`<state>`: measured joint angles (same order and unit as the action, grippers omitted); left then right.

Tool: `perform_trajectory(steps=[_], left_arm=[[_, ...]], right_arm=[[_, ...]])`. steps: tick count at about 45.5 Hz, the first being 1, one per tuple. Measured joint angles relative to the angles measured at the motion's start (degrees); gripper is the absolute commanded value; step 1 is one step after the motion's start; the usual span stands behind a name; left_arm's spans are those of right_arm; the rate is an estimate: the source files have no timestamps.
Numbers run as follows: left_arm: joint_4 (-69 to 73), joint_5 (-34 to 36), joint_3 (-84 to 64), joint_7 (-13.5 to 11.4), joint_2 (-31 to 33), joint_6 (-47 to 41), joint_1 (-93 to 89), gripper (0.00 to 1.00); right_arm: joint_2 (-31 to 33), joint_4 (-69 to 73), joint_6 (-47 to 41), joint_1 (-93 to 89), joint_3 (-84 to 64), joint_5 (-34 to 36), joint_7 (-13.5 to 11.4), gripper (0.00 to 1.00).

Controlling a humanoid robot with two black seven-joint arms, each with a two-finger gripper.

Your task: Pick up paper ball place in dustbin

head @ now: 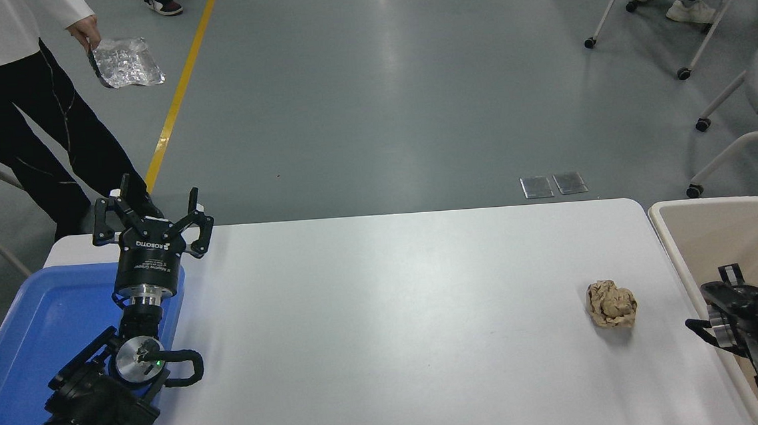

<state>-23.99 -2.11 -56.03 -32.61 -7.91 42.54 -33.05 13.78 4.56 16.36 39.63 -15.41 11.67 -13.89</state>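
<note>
While the paper ball [611,303] lies untouched, left gripper [152,218] spread above blue tray [15,344], right gripper's [725,295] state unclear.

L arm [91,392]: blk, silver wrist ring, blk cable loop | L gripper [152,218]: blk, white lettering
</note>
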Motion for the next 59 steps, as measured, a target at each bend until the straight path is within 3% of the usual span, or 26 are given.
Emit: perform_trajectory(steps=[20, 21, 24, 25, 26, 47, 59], left_arm=[[0.0, 0.1, 0.0, 0.6, 0.1, 0.0, -0.1, 0.99], [0.0, 0.1, 0.0, 0.6, 0.1, 0.0, -0.1, 0.99], [0.0, 0.1, 0.0, 0.6, 0.2, 0.0, -0.1, 0.99], [0.0, 0.1, 0.0, 0.6, 0.2, 0.0, -0.1, 0.99], [0.0, 0.1, 0.0, 0.6, 0.2, 0.0, -0.1, 0.99], [0.0, 0.1, 0.0, 0.7, 0.2, 0.0, -0.1, 0.99], [0.0, 0.0, 0.0, 0.7, 0.2, 0.0, 0.0, 0.99]], right_arm=[[-1.7, -0.1, 0.2, 1.2, 0.4, 0.0, 0.0, 0.01], [-1.7, -0.1, 0.2, 1.3, 0.4, 0.0, 0.0, 0.17], [-1.7, -0.1, 0.3, 1.5, 0.4, 0.0, 0.0, 0.85], [-1.7, -0.2, 0.4, 1.5, 0.4, 0.0, 0.0, 0.95], [-1.7, -0.2, 0.5, 1.6, 0.4, 0.0, 0.0, 0.99], [1.5, 0.2, 0.7, 5.9, -0.3, -0.5, 0.0, 1.00], [9.0, 15.5, 0.2, 16.2, -0.9, -0.5, -0.1, 1.00]])
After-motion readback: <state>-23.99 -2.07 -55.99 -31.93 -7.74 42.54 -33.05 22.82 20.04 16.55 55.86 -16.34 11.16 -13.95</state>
